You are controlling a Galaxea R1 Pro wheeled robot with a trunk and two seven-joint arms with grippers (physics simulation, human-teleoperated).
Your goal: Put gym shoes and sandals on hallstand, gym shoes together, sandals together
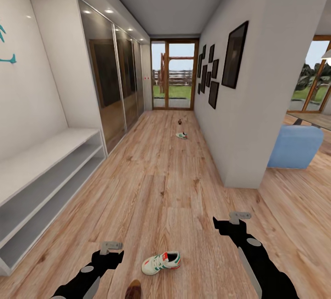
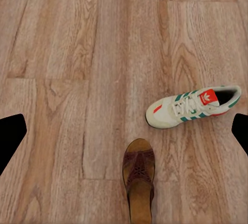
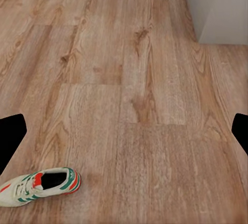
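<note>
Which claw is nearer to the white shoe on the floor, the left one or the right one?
Left. The left claw hangs just beside the white shoe, on its toe side. The right claw is farther away, past the heel and farther up the corridor.

We observed a floor [image 1: 174, 188] of light brown wood planks with visible grain and knots. The near shoe [image 2: 192, 106] appeared as white fabric or leather with green stripes and a red patch. The sandal [image 2: 139, 177] looked like dark brown leather with a strap with a cut-out pattern. The cupboard doors [image 1: 112, 78] were glossy and reflective. The bench [image 1: 46, 170] was matt white.
</note>
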